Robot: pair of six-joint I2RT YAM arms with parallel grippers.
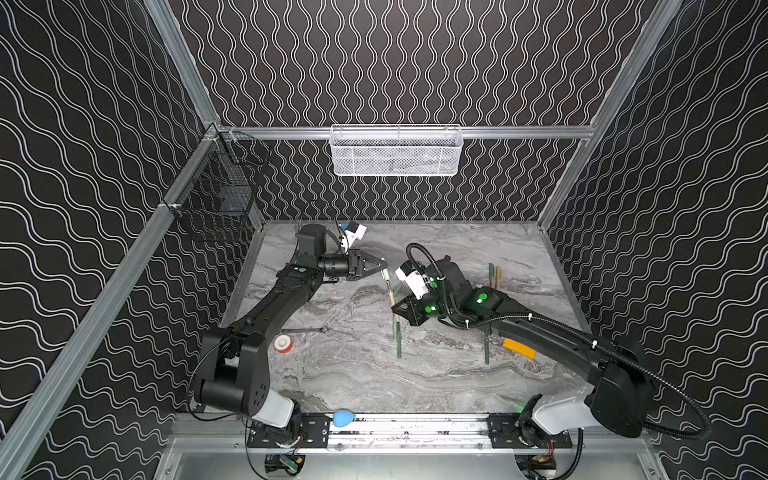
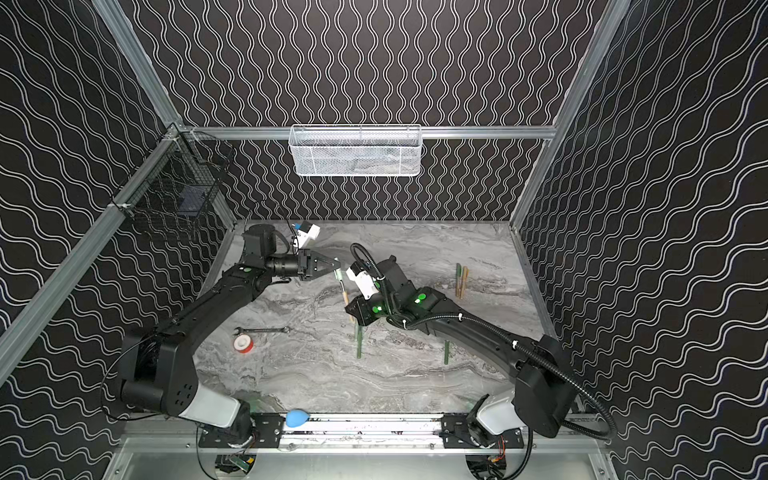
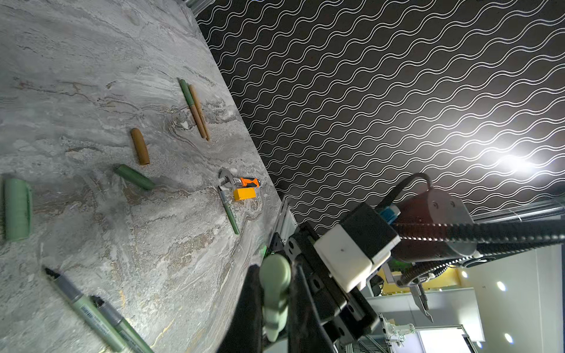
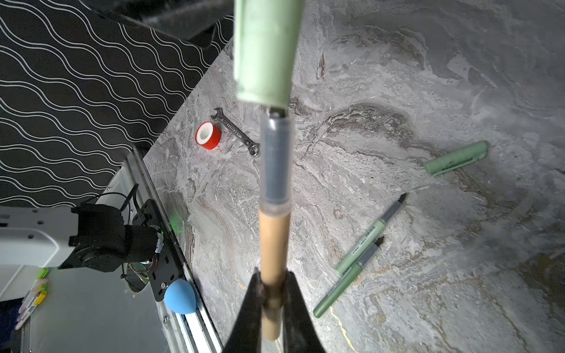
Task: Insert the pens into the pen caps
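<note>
Right now, the left tool (image 3: 276, 275) is clamping a pale green cap (image 3: 275, 287) between its drawn-in fingers, holding it clear above the worktop (image 1: 353, 374) with the open mouth facing the right arm. The right tool (image 4: 273, 275) is pinching the tan pen (image 4: 273, 244) low on its barrel, jaws tight on it, and is pointing it in line with the cap. In the right wrist view the pen's dark tip is sitting just at the cap's mouth, while the whole grey grip section is showing outside it. In both top views the two are meeting in mid-air near the middle of the worktop. Nearby on the worktop, a pale green pen (image 4: 363, 241) and a dark green pen (image 4: 339, 287) are lying uncapped, side by side and touching, with a second pale green cap (image 4: 455, 158) lying apart from them. A tan cap (image 3: 140, 146) and a dark green cap (image 3: 134, 177) are resting near each other, not touching. The wrench (image 4: 235, 131) is lying just beside the red tape roll (image 4: 208, 135).
</note>
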